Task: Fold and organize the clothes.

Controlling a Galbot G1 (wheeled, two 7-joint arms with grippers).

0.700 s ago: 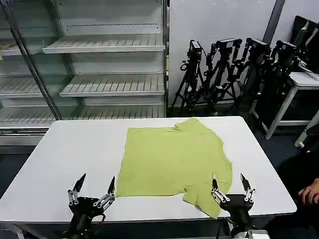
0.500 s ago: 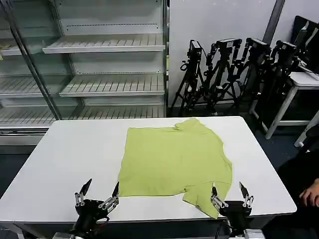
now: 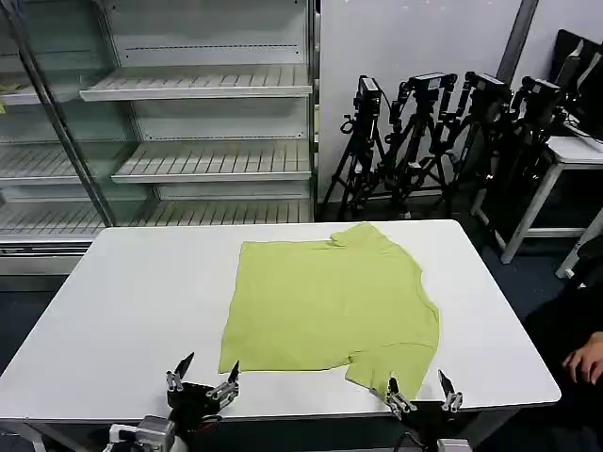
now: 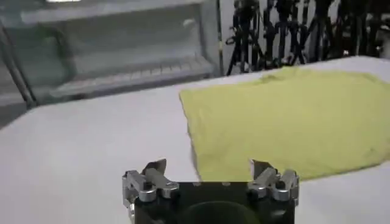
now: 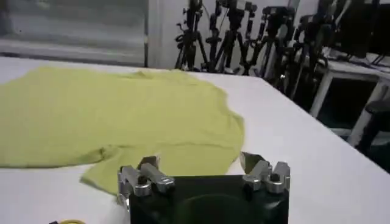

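One lime-green T-shirt lies spread flat on the white bench, centre to right, a sleeve reaching the near edge. We judge it light, limp and apt to sag or slide, so the near hem corners suit pinching. Our left hand and right hand move down, open and empty, at the near edge. Its collar and any label are hard to make out.

T-shirt: soft matt cloth | table: smooth matt white | pincer fingers: bare metal
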